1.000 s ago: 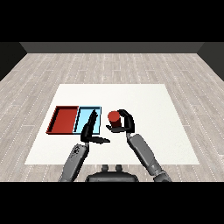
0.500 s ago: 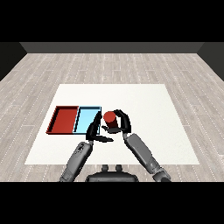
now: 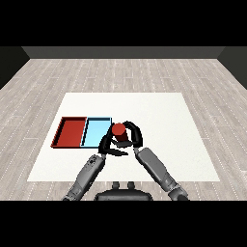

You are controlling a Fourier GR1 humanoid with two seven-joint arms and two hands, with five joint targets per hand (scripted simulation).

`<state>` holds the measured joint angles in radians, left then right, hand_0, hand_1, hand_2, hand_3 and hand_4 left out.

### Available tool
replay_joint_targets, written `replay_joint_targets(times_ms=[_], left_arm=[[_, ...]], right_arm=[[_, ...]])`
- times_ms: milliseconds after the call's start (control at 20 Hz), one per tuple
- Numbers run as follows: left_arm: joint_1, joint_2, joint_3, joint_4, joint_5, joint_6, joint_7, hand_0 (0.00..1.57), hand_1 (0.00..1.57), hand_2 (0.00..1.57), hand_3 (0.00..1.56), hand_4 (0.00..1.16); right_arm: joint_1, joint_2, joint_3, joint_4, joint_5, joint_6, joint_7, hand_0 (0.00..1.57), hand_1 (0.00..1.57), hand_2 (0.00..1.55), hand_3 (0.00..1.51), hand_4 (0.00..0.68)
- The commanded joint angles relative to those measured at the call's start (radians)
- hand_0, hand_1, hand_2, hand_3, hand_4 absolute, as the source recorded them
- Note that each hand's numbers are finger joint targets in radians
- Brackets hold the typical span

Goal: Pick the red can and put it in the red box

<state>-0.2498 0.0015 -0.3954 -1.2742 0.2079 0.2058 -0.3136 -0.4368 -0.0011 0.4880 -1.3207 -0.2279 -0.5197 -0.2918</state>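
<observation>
White table (image 3: 159, 111) on a grey plank floor (image 3: 120, 72), seen from the head. Two shallow trays lie side by side and touching on the left half of the table: the red tray (image 3: 61, 132), to the left, and the light blue tray (image 3: 96, 129), to the right. The floor of each tray shows nothing lying on it, though the near right corner of the blue tray is covered by the left robot hand.

The can (image 3: 120, 133) is a short red cylinder, upright, with its flat top facing the camera. It stands just beside the right edge of the blue tray, outside both trays; whether it rests on the table or is lifted cannot be told.

Right robot hand (image 3: 133, 135): fingers and thumb curled round the can, holding it from the right and rear. Left robot hand (image 3: 107, 144): at the near right corner of the blue tray, just left of the can, its fingers reaching toward the can's base; their shape and any contact with the can cannot be told.
</observation>
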Motion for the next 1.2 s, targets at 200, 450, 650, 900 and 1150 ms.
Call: replay_joint_targets(times_ms=[200,450,650,900,1150], left_arm=[[-0.032,-0.001,-0.077,0.04,0.077,0.045,-0.05,0.0,0.0,0.0,0.0,0.0],[-0.068,-0.001,-0.109,0.107,0.108,0.065,-0.094,0.0,0.0,0.0,0.0,0.0],[-0.02,-0.001,-0.03,0.001,0.058,-0.019,-0.023,0.0,0.0,0.0,0.0,0.0],[-0.162,-0.001,-0.132,0.229,0.158,0.102,-0.158,0.0,0.0,0.0,0.0,0.22],[-0.174,-0.001,-0.095,0.153,0.165,0.317,-0.034,0.74,0.74,0.89,0.71,0.82]], right_arm=[[-0.062,0.001,0.079,0.003,-0.082,-0.066,0.001,1.46,1.46,1.43,1.37,0.625],[-0.021,0.001,-0.016,0.067,-0.069,0.061,-0.069,1.49,1.49,1.45,1.38,0.617],[-0.044,0.001,0.104,0.021,-0.073,-0.06,-0.025,1.49,1.49,1.45,1.37,0.617],[-0.055,0.001,0.151,0.039,-0.146,-0.077,-0.062,1.49,1.49,1.46,1.37,0.646],[-0.115,0.001,0.166,0.027,-0.131,-0.132,-0.006,1.47,1.47,1.45,1.37,0.626]])
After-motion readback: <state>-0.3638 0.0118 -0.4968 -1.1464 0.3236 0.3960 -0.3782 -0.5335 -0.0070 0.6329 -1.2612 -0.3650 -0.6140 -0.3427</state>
